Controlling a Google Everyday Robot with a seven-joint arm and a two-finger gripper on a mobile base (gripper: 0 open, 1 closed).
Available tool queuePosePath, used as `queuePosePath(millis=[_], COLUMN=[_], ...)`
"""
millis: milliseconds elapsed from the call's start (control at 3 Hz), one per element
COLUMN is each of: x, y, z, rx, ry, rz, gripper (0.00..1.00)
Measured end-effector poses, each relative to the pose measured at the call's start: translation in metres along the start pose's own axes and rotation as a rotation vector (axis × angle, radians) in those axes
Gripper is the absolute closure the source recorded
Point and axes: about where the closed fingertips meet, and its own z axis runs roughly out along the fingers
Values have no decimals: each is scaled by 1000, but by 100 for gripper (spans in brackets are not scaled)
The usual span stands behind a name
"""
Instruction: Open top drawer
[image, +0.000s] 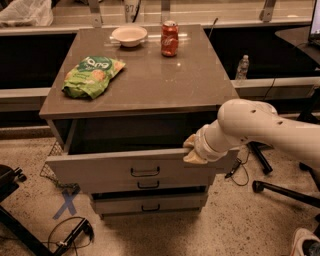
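Green snack bag (92, 76) is lying at the tabletop's (160, 87) left, a white bowl (129, 35) and red can (169, 38) sitting further back. Below, the top drawer (100, 169) is standing partway out. At its front's upper right edge the claw (191, 149) is touching it and pulling it out, though its opening cannot be told.

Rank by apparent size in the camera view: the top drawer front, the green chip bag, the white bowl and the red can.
1. Top drawer front, with the gripper at its upper edge, right end.
2. Green chip bag.
3. White bowl and red can: about alike, both farther back.
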Motion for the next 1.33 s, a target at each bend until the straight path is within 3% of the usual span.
queuePosePath(millis=[333,667,1000,1333], x=[14,14,20,21], y=[20,20,40,45], z=[-23,-24,-40,-45], rx=[-38,-38,-58,-64], ry=[78,78,109,115], rz=[27,27,68,77], gripper=[100,100,100,100])
